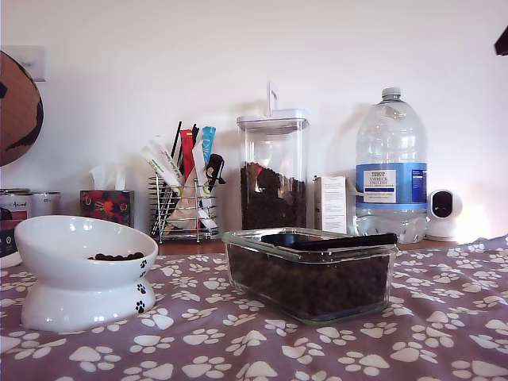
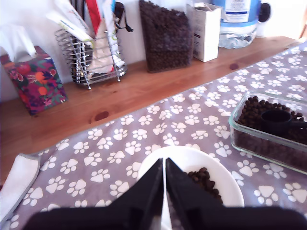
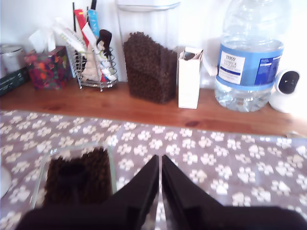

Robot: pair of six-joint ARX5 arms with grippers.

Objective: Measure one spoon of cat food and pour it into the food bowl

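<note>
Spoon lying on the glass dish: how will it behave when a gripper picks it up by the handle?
The spoon looks like thin black plastic, so probably light and stiff. Its long handle lies across the glass dish rim, so it may pivot or slide when nudged. With kibble in the cup, it would likely tip cup-down.

Black, wedge-shaped end effector fingers
</note>
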